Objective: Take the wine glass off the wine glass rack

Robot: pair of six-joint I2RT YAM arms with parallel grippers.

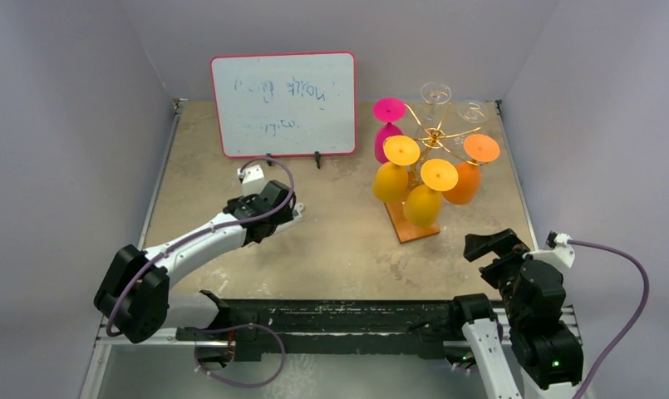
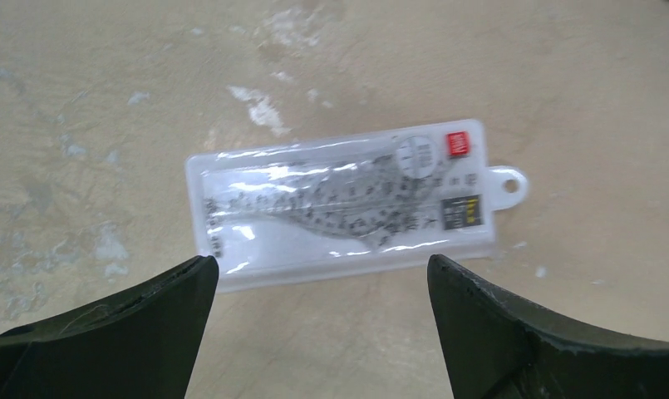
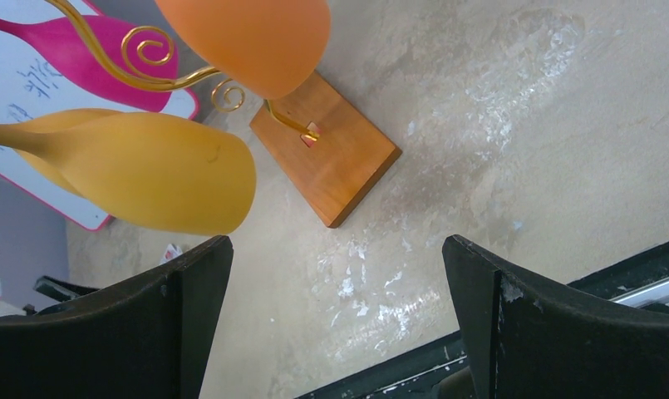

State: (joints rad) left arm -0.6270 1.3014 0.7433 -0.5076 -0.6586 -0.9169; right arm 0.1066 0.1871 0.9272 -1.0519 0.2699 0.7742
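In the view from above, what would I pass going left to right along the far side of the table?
whiteboard → pink glass → clear glass → second clear glass

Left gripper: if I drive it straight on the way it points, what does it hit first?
Probably the clear packet lying flat on the table, just ahead of the open left gripper; depth is unclear.
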